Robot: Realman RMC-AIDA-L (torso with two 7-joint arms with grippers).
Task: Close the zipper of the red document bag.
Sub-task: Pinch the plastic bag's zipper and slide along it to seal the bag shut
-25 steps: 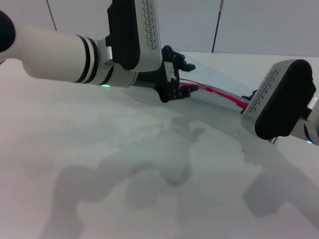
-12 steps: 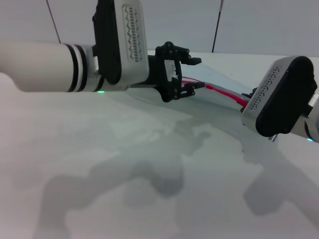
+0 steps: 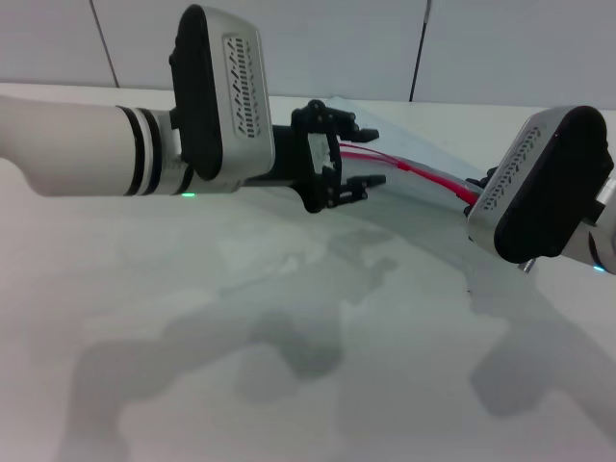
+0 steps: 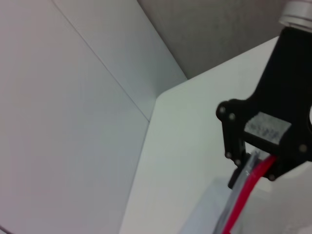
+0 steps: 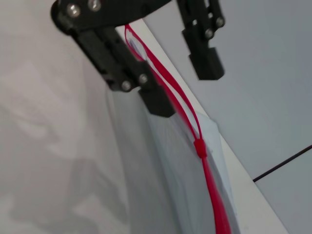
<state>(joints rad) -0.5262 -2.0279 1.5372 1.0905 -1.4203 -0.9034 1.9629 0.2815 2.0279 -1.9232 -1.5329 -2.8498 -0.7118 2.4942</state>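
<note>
1. Plastic of the red document bag [image 5: 161,165] looks thin, light and floppy, judging by how it lies slack on the white table [image 3: 289,385]; it would buckle or slide if pushed rather than held taut.
2. Along the bag's far long edge runs the zipper [image 5: 168,90], whose two red tracks gape apart from the small red slider [image 5: 200,147] to the open end, so most of the closing is still to do.
3. Best hold, I judge: one claw pinching the bag's end near the zipper as an anchor, the other taking the slider, which is small and likely slippery.
4. The left gripper [image 3: 351,154] hovers at the open end with its fingers spread, one either side of the red tracks, gripping nothing.
5. The right gripper [image 4: 253,163] is pinched together on the zipper's other end, holding it lifted.
6. Compared with a second ago, the left arm has turned slightly and its claw is about as open as before; the right arm is unchanged.
</note>
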